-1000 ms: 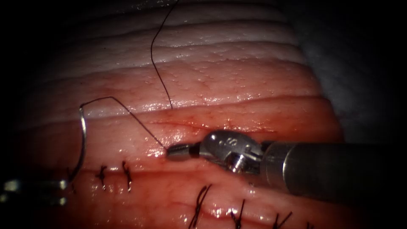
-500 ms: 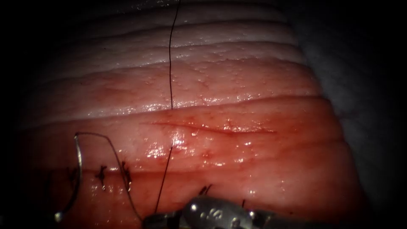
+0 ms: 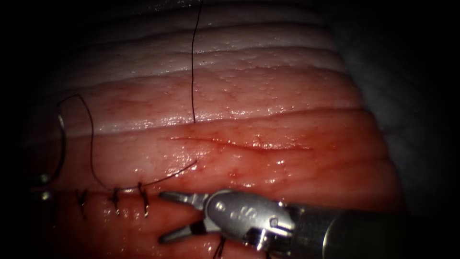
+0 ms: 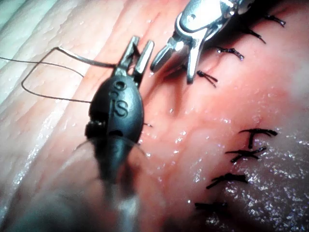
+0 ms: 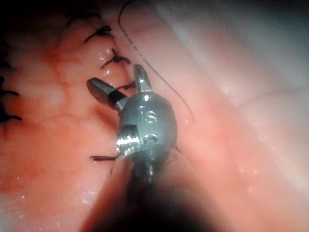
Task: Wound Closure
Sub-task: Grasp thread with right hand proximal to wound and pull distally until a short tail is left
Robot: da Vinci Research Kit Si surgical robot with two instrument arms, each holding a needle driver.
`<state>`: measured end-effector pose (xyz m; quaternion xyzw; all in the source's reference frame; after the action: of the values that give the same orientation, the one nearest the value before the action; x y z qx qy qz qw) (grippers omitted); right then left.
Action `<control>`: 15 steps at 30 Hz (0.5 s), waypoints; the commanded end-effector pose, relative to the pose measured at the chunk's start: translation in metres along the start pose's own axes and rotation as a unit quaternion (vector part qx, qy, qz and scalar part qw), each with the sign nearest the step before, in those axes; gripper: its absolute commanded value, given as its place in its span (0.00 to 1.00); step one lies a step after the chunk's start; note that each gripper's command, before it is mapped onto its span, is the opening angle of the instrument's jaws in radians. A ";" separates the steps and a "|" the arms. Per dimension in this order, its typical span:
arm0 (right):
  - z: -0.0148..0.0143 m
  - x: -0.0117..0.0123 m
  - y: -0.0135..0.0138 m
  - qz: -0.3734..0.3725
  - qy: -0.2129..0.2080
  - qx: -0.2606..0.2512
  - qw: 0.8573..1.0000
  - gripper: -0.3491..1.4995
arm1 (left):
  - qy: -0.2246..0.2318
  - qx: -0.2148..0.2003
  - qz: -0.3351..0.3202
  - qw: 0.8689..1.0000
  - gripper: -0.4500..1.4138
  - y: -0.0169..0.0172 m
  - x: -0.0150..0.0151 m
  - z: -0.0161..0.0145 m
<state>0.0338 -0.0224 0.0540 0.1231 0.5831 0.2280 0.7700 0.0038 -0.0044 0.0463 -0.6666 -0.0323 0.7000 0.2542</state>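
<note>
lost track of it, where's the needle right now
The needle is at the far left of the endoscope view, clear of the tissue, held near one end by the left tool; the right tool is open and holds nothing.

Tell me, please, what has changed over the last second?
The right tool let go of the thread, dropped low, and now sits open and empty by the old stitches. The left tool carried the needle further left, outside the tissue. The cut looks unchanged.
</note>
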 end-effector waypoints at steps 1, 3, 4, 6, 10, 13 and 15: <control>0.0001 -0.0016 0.0028 -0.006 0.000 -0.010 1.000 0.90 | -0.002 0.005 -0.001 1.000 0.00 -0.0012 -0.0012 0.0007; 0.0000 -0.0023 0.0042 -0.008 -0.003 -0.016 1.000 0.89 | -0.004 0.010 -0.001 1.000 0.00 -0.0019 -0.0017 0.0008; -0.0001 -0.0026 0.0048 -0.013 -0.005 -0.017 1.000 0.89 | -0.006 0.012 -0.001 1.000 0.00 -0.0024 -0.0020 0.0010; 0.0000 -0.0035 0.0064 -0.019 -0.015 -0.022 0.999 0.88 | -0.009 0.017 -0.001 1.000 0.00 -0.0032 -0.0027 0.0013; 0.0003 -0.0044 0.0075 -0.024 -0.022 -0.026 0.999 0.86 | -0.010 0.018 0.000 1.000 0.00 -0.0037 -0.0032 0.0015; 0.0006 -0.0053 0.0081 -0.030 -0.029 -0.028 0.999 0.84 | -0.011 0.020 0.000 1.000 0.00 -0.0040 -0.0035 0.0015; 0.0009 -0.0058 0.0083 -0.032 -0.031 -0.030 0.999 0.83 | -0.012 0.022 0.001 1.000 0.00 -0.0041 -0.0035 0.0015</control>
<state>0.0311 -0.0181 0.0625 0.0884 0.5533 0.2161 0.7996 0.0041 -0.0019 0.0508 -0.6519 -0.0198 0.7090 0.2682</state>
